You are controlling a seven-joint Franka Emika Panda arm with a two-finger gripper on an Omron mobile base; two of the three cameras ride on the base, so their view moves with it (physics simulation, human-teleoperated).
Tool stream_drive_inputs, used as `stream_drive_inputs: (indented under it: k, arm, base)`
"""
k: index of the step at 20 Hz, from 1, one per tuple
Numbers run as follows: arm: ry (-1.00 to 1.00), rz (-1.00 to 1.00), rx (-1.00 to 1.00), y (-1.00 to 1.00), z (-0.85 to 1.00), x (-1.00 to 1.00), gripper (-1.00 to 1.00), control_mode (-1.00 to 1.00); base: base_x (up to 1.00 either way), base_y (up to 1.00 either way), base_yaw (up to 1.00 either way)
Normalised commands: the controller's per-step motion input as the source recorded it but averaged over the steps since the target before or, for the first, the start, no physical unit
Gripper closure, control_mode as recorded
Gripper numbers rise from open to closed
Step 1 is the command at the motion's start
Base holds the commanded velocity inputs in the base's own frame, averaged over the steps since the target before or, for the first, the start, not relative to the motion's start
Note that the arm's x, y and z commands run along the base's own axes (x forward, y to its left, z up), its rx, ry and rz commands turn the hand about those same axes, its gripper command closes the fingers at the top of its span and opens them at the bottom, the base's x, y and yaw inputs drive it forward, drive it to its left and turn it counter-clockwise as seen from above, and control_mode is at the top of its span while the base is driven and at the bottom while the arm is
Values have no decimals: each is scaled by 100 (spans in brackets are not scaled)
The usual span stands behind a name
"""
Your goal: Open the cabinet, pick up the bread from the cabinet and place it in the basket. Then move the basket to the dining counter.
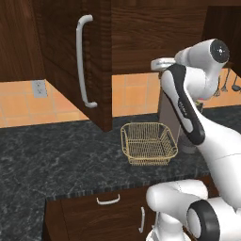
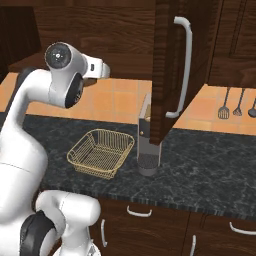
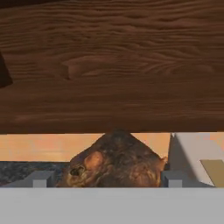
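1. in the hand view the bread [image 3: 114, 161] sits between the two fingertips [image 3: 40, 179], so the jaws [image 3: 105, 180] look closed on it and carrying it.
2. the basket [image 1: 148, 143] rests on the black tabletop [image 1: 56, 160], below the raised hand; the drop is mainly downward.
3. the cabinet [image 1: 89, 61] door stands open.
4. the arm hides the jaws in both base views; bread's long axis unclear.

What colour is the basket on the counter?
Golden-yellow wire mesh basket, seen best in the left base view.
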Motion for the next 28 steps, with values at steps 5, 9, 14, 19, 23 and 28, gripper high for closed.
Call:
stream_drive_inputs:
  k: [5, 9, 14, 19, 23, 28]
  arm:
    - [23, 0, -2, 1, -97, -99, 100, -100]
    - [18, 0, -1, 0, -100, -60, 100, -100]
    - [13, 0, 0, 0, -88, -8, 100, -100]
    - [9, 0, -2, 0, -72, 27, 100, -100]
    - [17, 0, -3, 0, -74, 38, 100, -100]
    - [6, 0, -2, 0, -54, 33, 100, -100]
  base:
    - [0, 0, 0]
    - [0, 0, 0]
    - [0, 0, 0]
    - [0, 0, 0]
    - [0, 0, 0]
    - [0, 0, 0]
